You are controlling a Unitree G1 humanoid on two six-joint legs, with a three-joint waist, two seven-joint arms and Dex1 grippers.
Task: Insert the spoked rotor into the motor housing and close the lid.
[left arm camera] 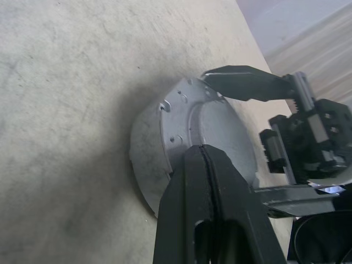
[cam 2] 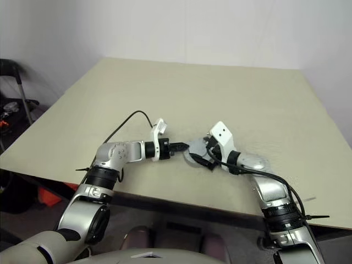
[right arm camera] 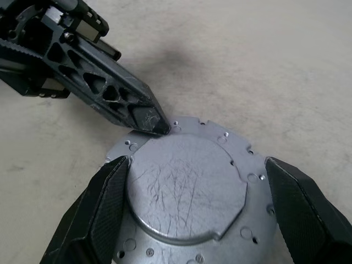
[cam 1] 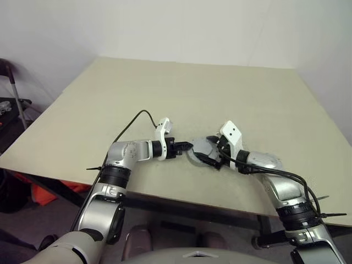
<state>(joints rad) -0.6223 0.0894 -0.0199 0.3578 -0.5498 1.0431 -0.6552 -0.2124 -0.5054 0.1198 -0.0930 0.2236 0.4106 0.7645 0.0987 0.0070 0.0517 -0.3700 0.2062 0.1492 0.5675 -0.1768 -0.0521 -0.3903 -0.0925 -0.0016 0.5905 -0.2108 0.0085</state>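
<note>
Housing [right arm camera: 190,195] lay on the table [cam 1: 220,93] near its front edge, grey scratched face up. Sat between the spread fingers [right arm camera: 96,214] of the right gripper [right arm camera: 195,206], jaws wide, neither pad clearly touching. Met at its rim by the tip of the left gripper [right arm camera: 159,126], fingers pressed together, empty. Reached in from opposite sides.

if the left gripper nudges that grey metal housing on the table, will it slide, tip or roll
The motor housing looks like rigid metal, so it probably won't flex. It sits low and flat on the table, so it likely slides rather than tips or rolls. The right gripper, open, straddles it, which may limit sideways drift when the shut left gripper pushes at its top edge.
</note>
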